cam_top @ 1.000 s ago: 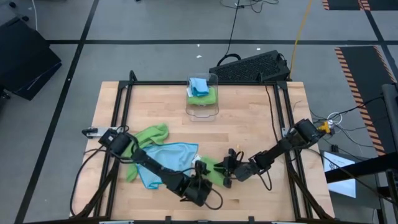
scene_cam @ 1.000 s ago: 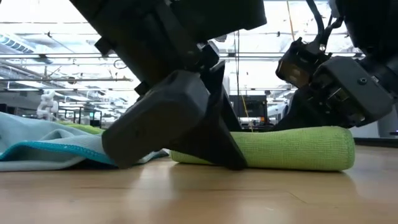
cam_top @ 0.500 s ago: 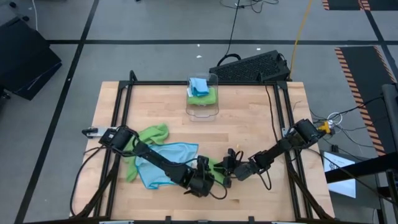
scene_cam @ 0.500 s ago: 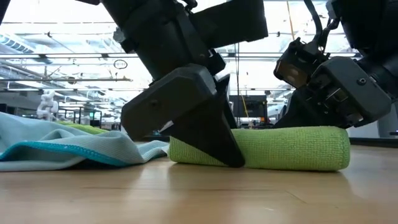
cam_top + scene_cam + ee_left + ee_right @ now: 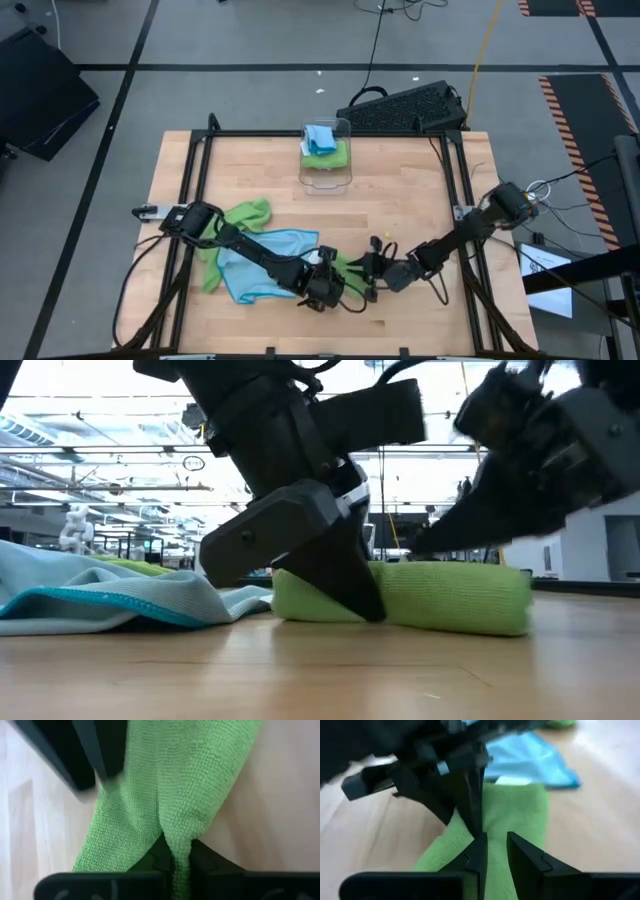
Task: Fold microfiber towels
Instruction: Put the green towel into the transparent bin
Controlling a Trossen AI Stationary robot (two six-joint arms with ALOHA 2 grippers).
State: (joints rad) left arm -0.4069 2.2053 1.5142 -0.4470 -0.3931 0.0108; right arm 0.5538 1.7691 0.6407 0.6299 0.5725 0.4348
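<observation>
A lime green towel [image 5: 347, 264], folded into a long band, lies near the table's front edge under my two grippers. My left gripper [image 5: 180, 852] is shut on the band near its middle. My right gripper [image 5: 495, 842] is slightly open above the band. In the low view the band [image 5: 440, 595] rests along the table. A light blue towel [image 5: 268, 252] lies spread to the left, partly under my left arm. Another green towel [image 5: 246, 214] lies crumpled beyond it. My left gripper pinches a raised ridge of the green band [image 5: 178, 832] between its two fingers, near the band's middle. The fingers slant steeply down from the table's left. The band's left end stays on the table. My right gripper holds nothing between its two fingers, which come in at a shallow slant from the table's right, along the band. The band's right end [image 5: 510, 600] rests on the wood.
A clear plastic bin [image 5: 326, 160] at the table's far middle holds folded green and blue towels. A black frame [image 5: 200, 160] runs around the table. Bare wood [image 5: 400, 200] lies between the bin and the grippers.
My left gripper has moved a little toward the table's back, over the green band, and has shut on it. My right gripper has risen a little off the band, and the band has drawn in slightly shorter.
</observation>
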